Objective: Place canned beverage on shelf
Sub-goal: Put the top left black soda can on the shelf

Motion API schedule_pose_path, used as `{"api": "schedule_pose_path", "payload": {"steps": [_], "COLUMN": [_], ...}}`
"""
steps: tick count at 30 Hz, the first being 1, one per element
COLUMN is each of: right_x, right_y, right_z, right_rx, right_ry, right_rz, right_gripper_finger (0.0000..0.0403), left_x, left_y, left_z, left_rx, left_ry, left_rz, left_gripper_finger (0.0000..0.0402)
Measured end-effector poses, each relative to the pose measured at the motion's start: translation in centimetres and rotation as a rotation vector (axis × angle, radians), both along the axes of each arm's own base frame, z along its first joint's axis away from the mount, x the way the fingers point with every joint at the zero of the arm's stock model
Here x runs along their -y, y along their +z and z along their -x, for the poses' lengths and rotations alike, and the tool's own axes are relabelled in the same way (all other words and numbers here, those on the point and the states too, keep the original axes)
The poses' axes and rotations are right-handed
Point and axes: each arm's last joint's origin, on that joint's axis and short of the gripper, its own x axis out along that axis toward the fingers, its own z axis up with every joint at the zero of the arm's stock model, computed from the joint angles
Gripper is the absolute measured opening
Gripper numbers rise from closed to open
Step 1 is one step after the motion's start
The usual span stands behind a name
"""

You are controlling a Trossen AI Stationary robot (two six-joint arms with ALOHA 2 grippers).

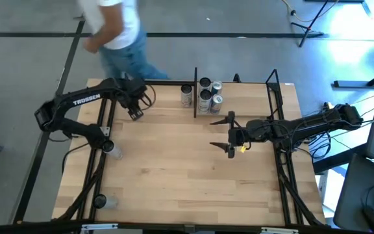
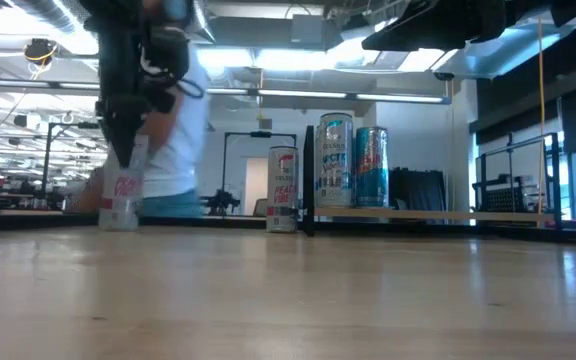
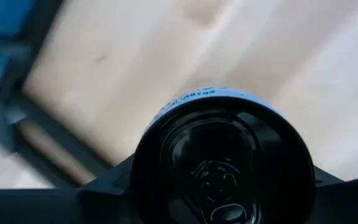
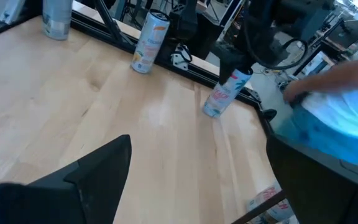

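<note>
My left gripper (image 1: 135, 109) is at the table's far left, shut on a white can with pink print (image 2: 120, 190); its top fills the left wrist view (image 3: 222, 162). The shelf (image 2: 428, 213), a wooden board between black uprights at the far middle, carries several upright cans (image 1: 210, 92). One more can (image 1: 186, 95) stands on its base on the table just left of the shelf's upright. My right gripper (image 1: 231, 136) is open and empty, hovering right of the table's middle, in front of the shelf. My left gripper pinches the can's side wall just below the top rim (image 3: 143, 163) between its two fingers, one on each side. The fingers come from above, pointing down. The can hangs nearly upright with its base (image 2: 118, 226) close to the tabletop; I cannot tell whether it touches.
A person (image 1: 112, 32) stands behind the table's far left edge. A can (image 4: 267, 200) stands on the table near the left arm's base. Black frame rails run along the table's left and right sides. Bare wood lies between the two grippers.
</note>
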Motion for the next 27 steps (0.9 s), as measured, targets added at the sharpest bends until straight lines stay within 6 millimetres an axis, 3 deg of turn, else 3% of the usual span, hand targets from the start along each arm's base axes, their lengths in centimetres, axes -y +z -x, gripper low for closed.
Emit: {"api": "schedule_pose_path", "payload": {"steps": [10,15,21,27], "right_x": [-0.2,-0.2,0.0,0.0], "right_y": [-0.5,-1.5,-3.8,-5.3], "right_z": [0.2,0.5,1.2,1.6], "right_rx": [-0.046,-0.108,-0.164,-0.167], "right_ry": [0.008,-0.021,-0.052,-0.065], "right_rz": [-0.200,-0.277,-0.324,-0.357], "right_gripper_finger": [0.0360,0.0360,0.0360,0.0360], "left_x": [5.8,8.6,11.7,13.7], "left_y": [3.9,3.7,2.9,2.7], "left_z": [-5.7,-9.2,-15.2,-20.3], "left_rx": [0.221,0.237,0.217,0.239], "left_ry": [-0.307,-0.446,-0.588,-0.708], "left_rz": [-0.056,-0.042,0.052,0.130], "left_gripper_finger": [0.0205,0.0206,0.0207,0.0209]}}
